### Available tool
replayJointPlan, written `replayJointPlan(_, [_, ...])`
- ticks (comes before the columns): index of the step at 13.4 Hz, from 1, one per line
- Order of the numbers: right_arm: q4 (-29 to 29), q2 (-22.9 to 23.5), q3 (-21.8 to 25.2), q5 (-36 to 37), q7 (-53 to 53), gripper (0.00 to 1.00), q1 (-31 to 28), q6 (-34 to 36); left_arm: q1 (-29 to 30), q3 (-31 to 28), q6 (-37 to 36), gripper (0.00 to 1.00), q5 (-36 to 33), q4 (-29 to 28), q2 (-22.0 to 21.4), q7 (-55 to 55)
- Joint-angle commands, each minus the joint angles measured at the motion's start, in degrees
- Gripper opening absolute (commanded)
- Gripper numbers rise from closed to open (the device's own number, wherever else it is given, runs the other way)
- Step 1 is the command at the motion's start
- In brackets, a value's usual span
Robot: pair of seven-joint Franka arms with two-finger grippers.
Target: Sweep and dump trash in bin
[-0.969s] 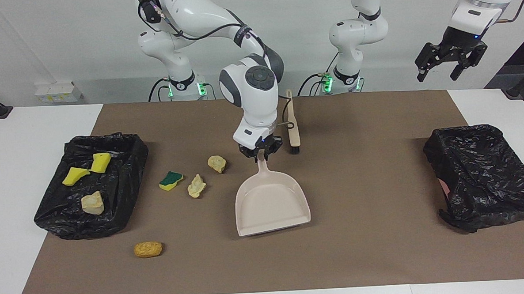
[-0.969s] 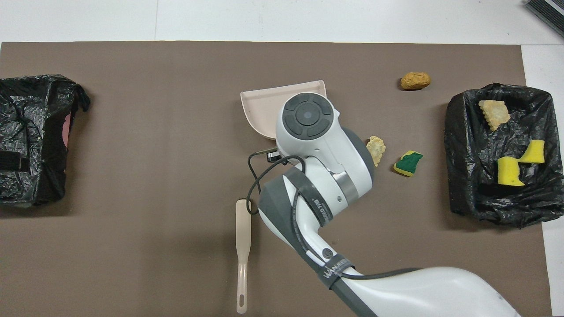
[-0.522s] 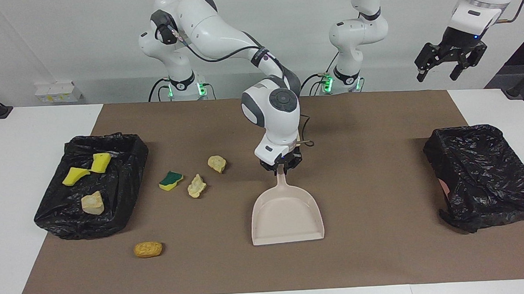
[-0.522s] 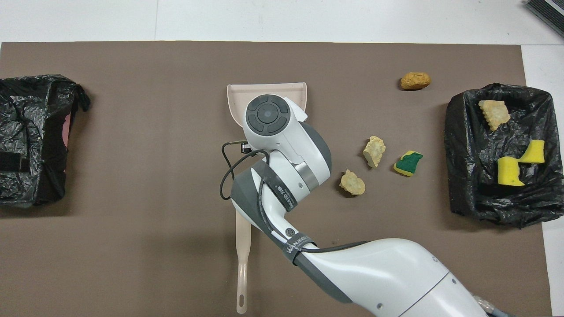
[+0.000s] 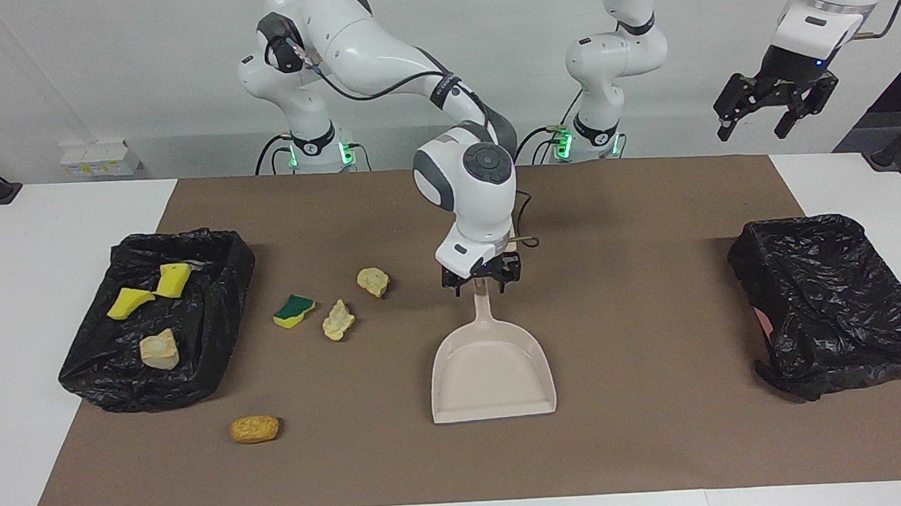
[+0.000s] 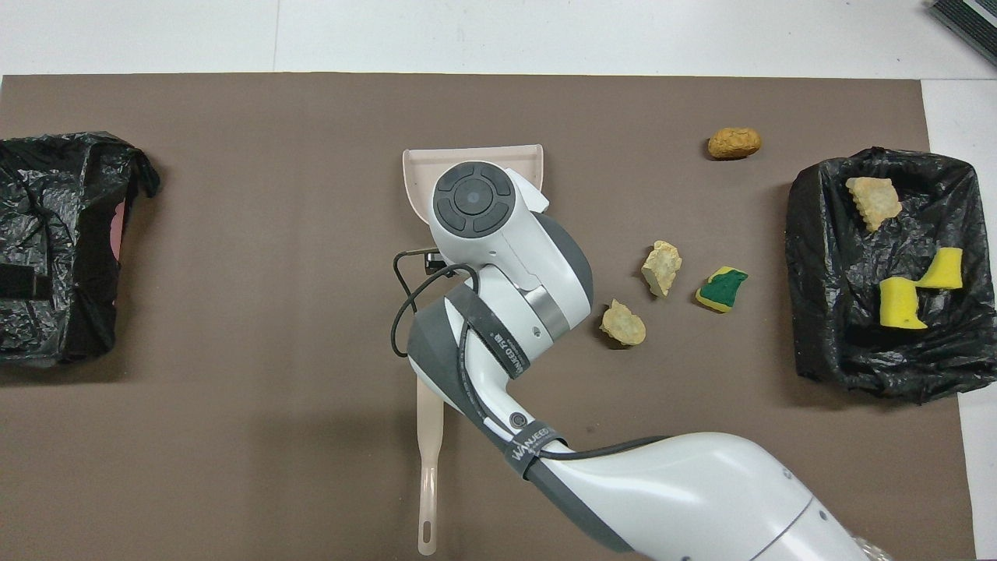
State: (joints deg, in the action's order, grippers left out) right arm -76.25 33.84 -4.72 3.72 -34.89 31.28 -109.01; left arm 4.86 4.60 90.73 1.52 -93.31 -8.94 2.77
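The pale pink dustpan [image 5: 492,373] lies flat mid-mat, handle toward the robots; its rim shows in the overhead view [image 6: 417,167]. My right gripper [image 5: 481,280] is open, its fingers spread either side of the handle's end; the arm hides it from overhead. Loose trash lies toward the right arm's end: a green-and-yellow sponge piece [image 5: 294,311] [image 6: 721,288], two pale foam lumps [image 5: 338,320] [image 5: 373,281] and an orange-brown lump [image 5: 254,429] [image 6: 734,142]. The black-lined bin [image 5: 228,293] [image 6: 810,257] holds two yellow pieces and a foam lump. My left gripper [image 5: 756,122] waits open, high over the left arm's end.
A pale brush [image 6: 428,467] lies nearer to the robots than the dustpan, mostly hidden by my right arm in the facing view. A second black-lined bin [image 5: 833,297] [image 6: 54,249] stands at the left arm's end. A brown mat [image 5: 656,442] covers the table.
My right gripper moved the dustpan toward the left arm's end and squared it up. It then opened on the handle and rose slightly. The left arm has not moved.
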Motion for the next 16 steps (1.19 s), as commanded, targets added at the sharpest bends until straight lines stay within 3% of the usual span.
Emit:
replayJointPlan(1, [-5.1, -5.5, -1.1, -1.9, -0.3, 1.00, 0.4, 3.7, -0.2, 0.1, 4.2, 1.00, -0.2, -0.6, 0.7, 0.0])
replayJointPlan(3, [-7.3, -7.5, -2.3, -5.8, -1.3, 1.00, 0.6, 5.9, -0.6, 0.1, 6.4, 1.00, -0.2, -0.2, 1.8, -0.1])
replayJointPlan(7, [-15.7, -12.7, -2.7, -6.6, -6.9, 1.00, 5.2, 5.1, -0.8, 3.1, 10.0, 1.00, -0.5, 2.1, 7.3, -2.8])
replayJointPlan(9, [-21.0, -16.0, -2.7, -6.6, -9.7, 1.00, 8.1, 2.2, -2.2, 5.5, 10.7, 1.00, -0.8, 4.9, 11.8, -6.0])
replayJointPlan(13, [-34.6, -22.9, -2.7, -10.4, -14.4, 1.00, 13.2, -9.8, -10.6, 5.7, 15.5, 1.00, -0.6, 4.4, 15.0, -11.4])
replayJointPlan(16, [-38.8, -24.2, -2.7, -12.2, -16.9, 0.97, 16.1, -13.0, -14.8, 5.7, 19.0, 1.00, -0.8, 5.1, 20.3, -17.0])
